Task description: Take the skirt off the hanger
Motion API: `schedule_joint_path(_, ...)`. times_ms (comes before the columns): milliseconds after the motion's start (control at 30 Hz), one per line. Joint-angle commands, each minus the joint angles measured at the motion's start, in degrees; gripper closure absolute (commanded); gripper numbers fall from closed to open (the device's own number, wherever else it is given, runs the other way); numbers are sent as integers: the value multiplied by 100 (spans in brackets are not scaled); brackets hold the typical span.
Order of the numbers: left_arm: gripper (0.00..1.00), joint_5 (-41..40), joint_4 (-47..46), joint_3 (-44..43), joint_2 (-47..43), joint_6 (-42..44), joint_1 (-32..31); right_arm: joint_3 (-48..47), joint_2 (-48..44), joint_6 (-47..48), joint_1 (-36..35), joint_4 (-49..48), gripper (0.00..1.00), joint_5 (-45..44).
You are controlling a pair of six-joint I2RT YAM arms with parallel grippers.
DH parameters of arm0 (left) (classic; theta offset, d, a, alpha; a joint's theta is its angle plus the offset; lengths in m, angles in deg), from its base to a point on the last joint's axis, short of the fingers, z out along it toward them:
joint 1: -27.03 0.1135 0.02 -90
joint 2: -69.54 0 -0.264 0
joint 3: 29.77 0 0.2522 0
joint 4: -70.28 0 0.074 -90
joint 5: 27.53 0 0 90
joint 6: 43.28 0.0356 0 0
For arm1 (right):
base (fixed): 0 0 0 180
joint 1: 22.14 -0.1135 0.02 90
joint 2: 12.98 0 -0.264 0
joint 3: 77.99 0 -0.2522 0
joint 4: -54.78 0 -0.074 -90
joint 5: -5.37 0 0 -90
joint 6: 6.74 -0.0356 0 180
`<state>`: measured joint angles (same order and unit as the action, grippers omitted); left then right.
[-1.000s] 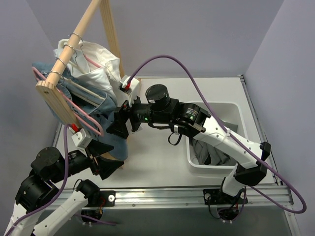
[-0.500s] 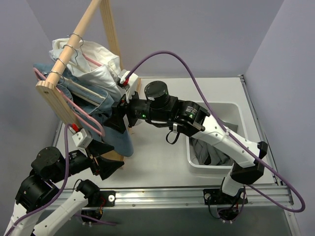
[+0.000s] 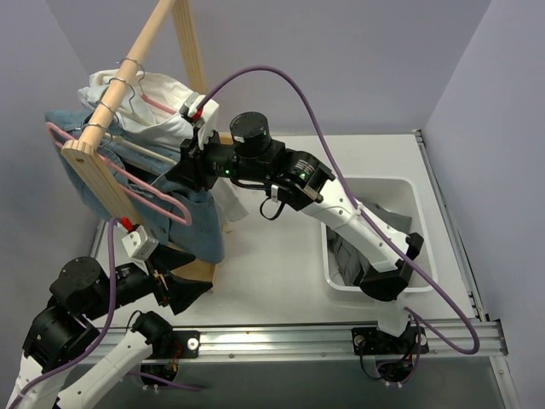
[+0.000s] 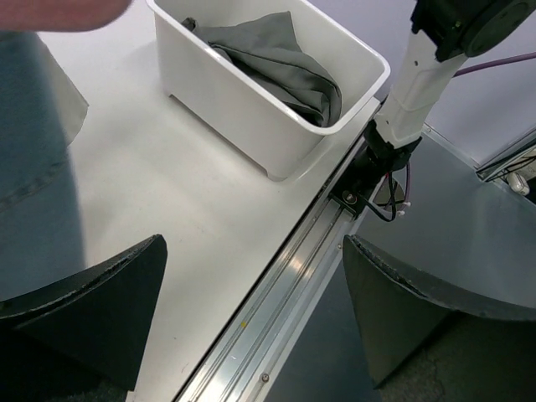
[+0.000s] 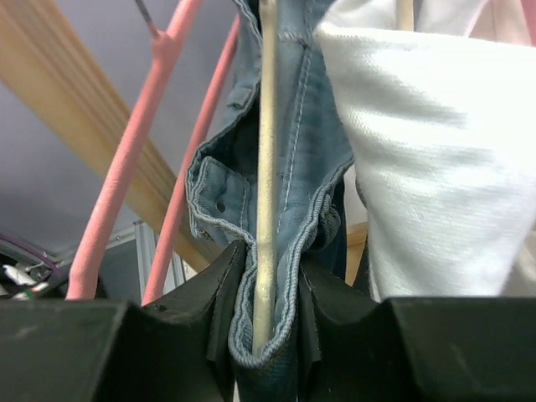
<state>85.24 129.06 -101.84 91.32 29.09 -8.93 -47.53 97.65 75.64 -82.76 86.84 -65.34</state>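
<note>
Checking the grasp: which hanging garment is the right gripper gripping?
The light blue denim garment, pinched with a cream hanger bar in the right gripper; the white shirt beside it is ungripped.

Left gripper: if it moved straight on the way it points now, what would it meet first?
The left gripper would probably pass well above the bare table, heading towards the white bin. Depth is unclear.

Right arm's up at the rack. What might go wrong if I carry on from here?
The right gripper is pinching the denim garment together with the cream hanger bar, so pulling may drag that hanger along the wooden rail. The pink hanger hangs close beside and could get knocked. The grey skirt already lies in the white bin, so this grip looks off-target.
</note>
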Motion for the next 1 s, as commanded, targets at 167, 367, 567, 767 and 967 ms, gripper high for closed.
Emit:
schedule_joint_path(167,5,9,69,-392,-16,119,-16,-273,301,243,173,-11,100,585)
schedule_joint_path(367,6,44,-45,-366,37,-21,-7,-151,108,709,42,-283,100,481)
schedule_joint_path(567,6,202,-283,-304,151,-223,-7,105,-244,421,120,-1329,100,593)
schedule_joint_path(767,5,395,-441,-331,283,-311,-7,367,-612,296,68,-2047,100,348)
schedule_joint_path(967,5,413,-572,-384,292,-364,-7,1220,-1297,138,138,-2753,100,66)
